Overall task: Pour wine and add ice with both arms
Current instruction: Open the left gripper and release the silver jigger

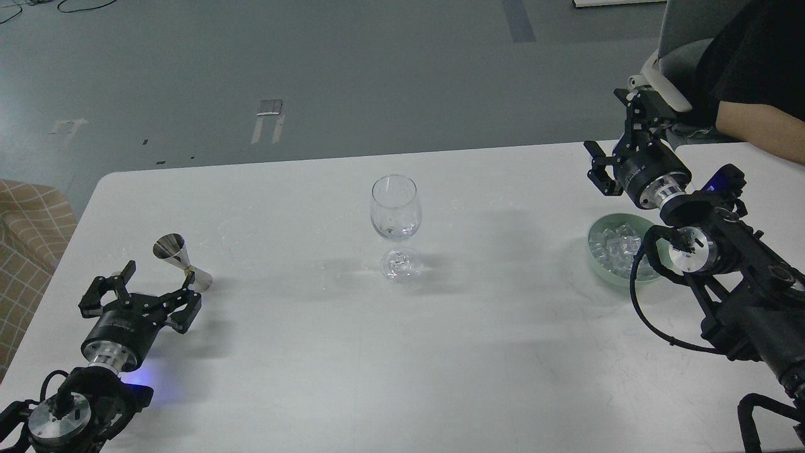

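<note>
Nearest the camera, the left gripper stood apart, empty, with the jigger just beyond its fingers, left of the glass. Right gripper gaped above the ice.

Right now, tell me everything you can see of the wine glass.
The wine glass is clear and stemmed, with a rounded bowl, a short stem and a round foot. It stands upright near the middle of the white table, on its foot. Nothing else touches it; both hands are well away. The bowl looks nearly empty: a little glint low inside could be liquid or only reflection, I cannot tell which.
</note>
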Motion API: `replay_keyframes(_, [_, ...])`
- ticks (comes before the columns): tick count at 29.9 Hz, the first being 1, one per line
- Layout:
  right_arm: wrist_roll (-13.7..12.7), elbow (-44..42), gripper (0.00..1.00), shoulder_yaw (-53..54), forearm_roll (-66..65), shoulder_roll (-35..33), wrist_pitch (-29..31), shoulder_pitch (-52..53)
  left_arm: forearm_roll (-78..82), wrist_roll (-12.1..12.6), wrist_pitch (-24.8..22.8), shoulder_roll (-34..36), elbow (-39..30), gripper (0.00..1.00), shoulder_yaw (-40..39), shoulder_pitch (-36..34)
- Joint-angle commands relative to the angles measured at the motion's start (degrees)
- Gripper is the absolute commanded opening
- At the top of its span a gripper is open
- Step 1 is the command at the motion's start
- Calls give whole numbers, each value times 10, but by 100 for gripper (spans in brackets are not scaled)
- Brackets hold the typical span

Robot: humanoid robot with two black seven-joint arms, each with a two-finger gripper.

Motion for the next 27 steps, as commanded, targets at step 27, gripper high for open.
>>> replay_keyframes(27, [1, 22, 100, 5, 2, -55, -3, 4, 287, 35, -46, 234, -22, 96, -168, -27])
